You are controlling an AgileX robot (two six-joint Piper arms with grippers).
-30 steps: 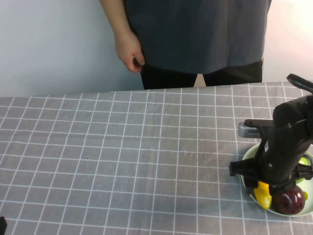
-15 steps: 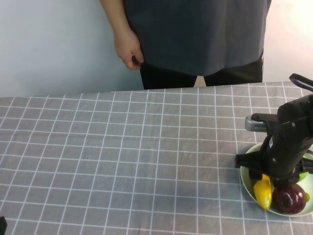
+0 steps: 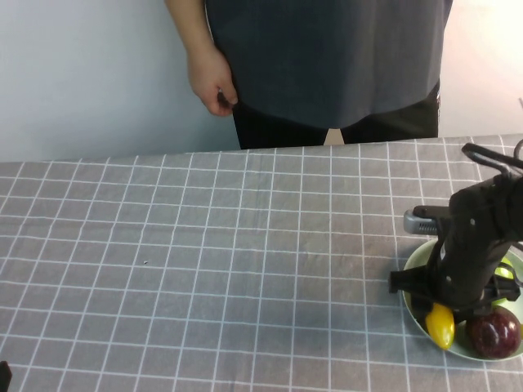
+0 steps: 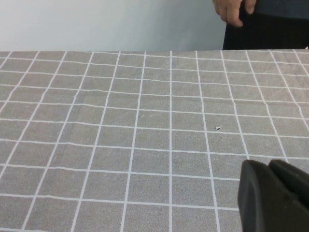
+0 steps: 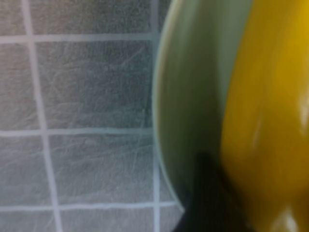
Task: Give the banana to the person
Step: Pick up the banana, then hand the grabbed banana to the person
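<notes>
The yellow banana (image 3: 440, 324) lies in a pale green bowl (image 3: 411, 265) at the table's right front. My right gripper (image 3: 448, 304) is down in the bowl over the banana. In the right wrist view the banana (image 5: 270, 106) fills the right side of the frame, with one dark fingertip (image 5: 205, 193) against its side and the jaws spread around it. The person (image 3: 327, 57) stands behind the far edge with a hand (image 3: 211, 82) hanging at their side. My left gripper (image 4: 270, 166) is shut and empty, high over the cloth at the front left.
A dark purple fruit (image 3: 494, 333) and a green apple (image 3: 507, 272) share the bowl beside the banana. A grey checked cloth (image 3: 204, 245) covers the table. A pale wall stands behind.
My right arm has shifted slightly and sunk lower onto the banana in the bowl. The banana stays in the bowl. The person's hand has barely moved.
</notes>
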